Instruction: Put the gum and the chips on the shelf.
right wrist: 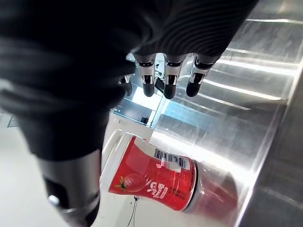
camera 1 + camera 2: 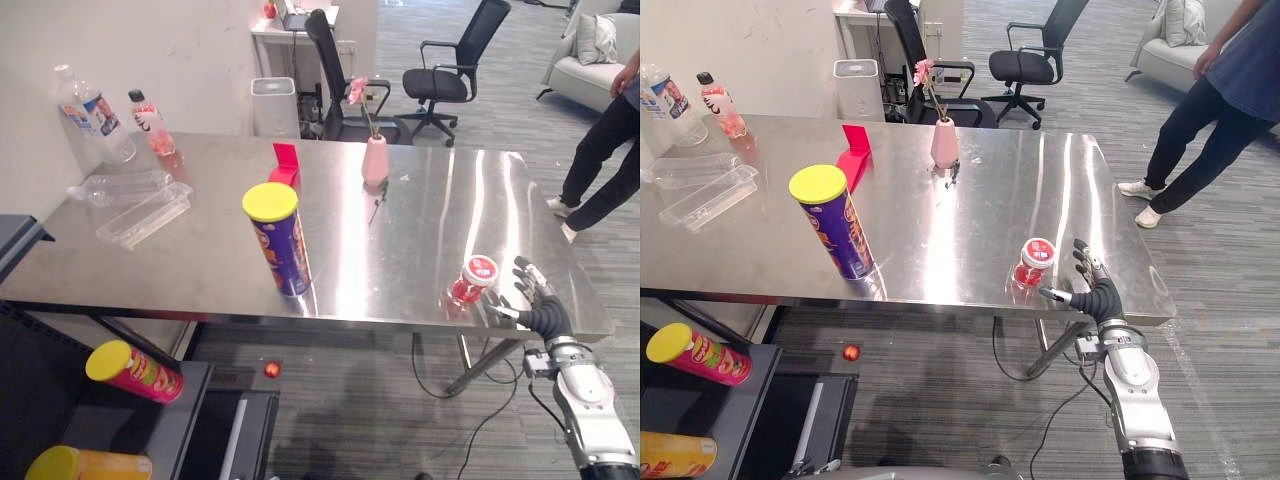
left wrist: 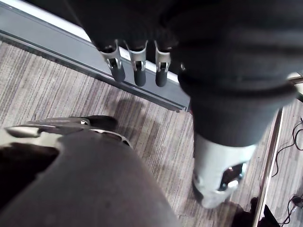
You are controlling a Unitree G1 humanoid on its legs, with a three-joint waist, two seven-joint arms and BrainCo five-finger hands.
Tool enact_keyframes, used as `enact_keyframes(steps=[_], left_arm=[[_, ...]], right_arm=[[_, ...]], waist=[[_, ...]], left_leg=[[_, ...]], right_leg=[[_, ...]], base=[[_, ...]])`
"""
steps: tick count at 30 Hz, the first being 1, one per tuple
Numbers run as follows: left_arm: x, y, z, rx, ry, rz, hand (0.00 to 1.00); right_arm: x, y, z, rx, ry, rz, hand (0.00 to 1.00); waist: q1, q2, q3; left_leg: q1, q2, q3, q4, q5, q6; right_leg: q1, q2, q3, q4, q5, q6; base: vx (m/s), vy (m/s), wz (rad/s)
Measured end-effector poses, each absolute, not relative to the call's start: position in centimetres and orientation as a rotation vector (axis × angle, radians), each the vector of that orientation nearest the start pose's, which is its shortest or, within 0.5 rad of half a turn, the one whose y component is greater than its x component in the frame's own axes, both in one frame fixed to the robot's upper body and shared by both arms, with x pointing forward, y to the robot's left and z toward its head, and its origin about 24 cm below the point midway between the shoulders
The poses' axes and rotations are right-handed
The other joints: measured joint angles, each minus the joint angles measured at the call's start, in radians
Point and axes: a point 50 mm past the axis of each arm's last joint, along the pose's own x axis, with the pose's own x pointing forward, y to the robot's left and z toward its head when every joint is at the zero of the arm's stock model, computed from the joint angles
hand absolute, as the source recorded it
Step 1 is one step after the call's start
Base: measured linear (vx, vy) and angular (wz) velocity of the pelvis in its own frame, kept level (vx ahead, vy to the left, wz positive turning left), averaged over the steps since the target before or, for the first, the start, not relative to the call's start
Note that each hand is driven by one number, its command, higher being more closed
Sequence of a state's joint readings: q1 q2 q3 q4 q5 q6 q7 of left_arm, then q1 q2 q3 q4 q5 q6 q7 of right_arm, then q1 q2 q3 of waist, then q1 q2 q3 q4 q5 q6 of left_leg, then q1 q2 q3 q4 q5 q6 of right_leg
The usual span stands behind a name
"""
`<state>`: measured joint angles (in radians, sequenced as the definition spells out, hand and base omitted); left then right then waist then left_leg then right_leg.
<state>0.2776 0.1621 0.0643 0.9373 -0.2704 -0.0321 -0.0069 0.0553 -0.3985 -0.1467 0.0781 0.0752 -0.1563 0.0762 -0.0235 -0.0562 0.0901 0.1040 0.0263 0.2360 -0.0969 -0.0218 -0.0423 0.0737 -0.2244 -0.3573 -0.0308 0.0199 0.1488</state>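
Note:
The gum is a small red jar with a white lid, upright near the front right edge of the steel table. My right hand is open just to its right, fingers spread and thumb reaching toward the jar's base; the jar lies just past the fingers. Whether the thumb touches it I cannot tell. The chips, a purple can with a yellow lid, stand upright near the table's front middle. My left hand hangs open over the carpet and holds nothing.
A dark shelf at lower left holds a red chips can and a yellow can. On the table stand a pink vase, a red box, bottles and a clear tray. A person stands far right.

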Motion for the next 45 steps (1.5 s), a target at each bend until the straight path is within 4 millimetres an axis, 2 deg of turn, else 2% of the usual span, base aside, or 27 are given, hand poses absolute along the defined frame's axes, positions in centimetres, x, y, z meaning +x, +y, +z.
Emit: enact_keyframes(steps=[21,27,35,45], left_arm=[[3.8,22.6,-15.9,-0.13,1.147,0.348,0.0],[3.8,22.6,-15.9,-0.13,1.147,0.348,0.0],[3.8,22.5,-15.9,-0.13,1.154,0.346,0.0],[4.0,22.5,-15.8,-0.129,1.144,0.343,0.0]], right_arm=[[24.6,-25.4,5.9,-0.369,-0.052,-0.033,0.0],[24.8,-24.4,5.9,-0.37,-0.068,0.025,0.0],[25.3,-24.5,5.8,-0.368,-0.061,0.021,0.0],[25.6,-24.5,6.2,-0.403,-0.077,0.008,0.0]], waist=[[0.007,0.003,0.027],[0.013,0.002,0.028],[0.026,0.005,0.038],[0.026,0.003,0.056]], left_leg=[[-0.014,-0.001,-0.027,0.0,0.008,0.0],[-0.014,-0.001,-0.029,-0.002,0.009,0.0],[-0.017,-0.001,-0.035,-0.003,0.011,0.0],[-0.019,-0.002,-0.041,-0.002,0.014,0.001]], right_leg=[[0.004,0.0,-0.021,0.0,-0.001,-0.002],[0.004,0.0,-0.021,0.0,-0.001,-0.002],[0.004,0.0,-0.026,0.0,-0.001,-0.002],[0.004,0.0,-0.028,0.0,-0.001,-0.002]], base=[[0.0,-0.009,0.03],[0.0,0.0,0.0],[0.0,-0.005,0.01],[0.0,-0.001,0.0]])
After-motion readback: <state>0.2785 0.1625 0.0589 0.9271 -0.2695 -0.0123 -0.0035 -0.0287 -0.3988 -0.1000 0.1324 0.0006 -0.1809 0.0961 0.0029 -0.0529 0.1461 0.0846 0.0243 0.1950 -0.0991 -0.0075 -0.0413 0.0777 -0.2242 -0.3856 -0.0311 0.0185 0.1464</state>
